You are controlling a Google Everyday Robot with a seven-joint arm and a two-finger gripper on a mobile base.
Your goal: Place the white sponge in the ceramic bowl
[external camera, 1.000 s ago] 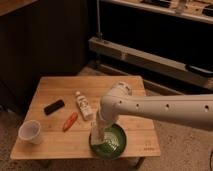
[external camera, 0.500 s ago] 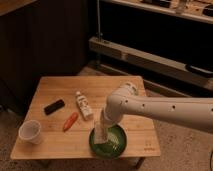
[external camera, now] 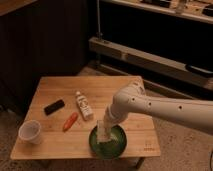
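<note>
Wooden surface [external camera: 115, 87] carries everything; the white arm reaches from the right, its tool [external camera: 103, 133] held above the green ceramic bowl [external camera: 119, 145] at the front edge. Whether the tool is clenched cannot be told. A bottle [external camera: 83, 105], cup [external camera: 30, 132], black block [external camera: 54, 106] and orange carrot-like piece [external camera: 70, 121] lie to the left, apart.

We see pale gripper [external camera: 104, 131] at 6 o'clock over glossy green ceramic bowl [external camera: 108, 141]; orange carrot [external camera: 70, 121], black block [external camera: 54, 106] at 9.
</note>
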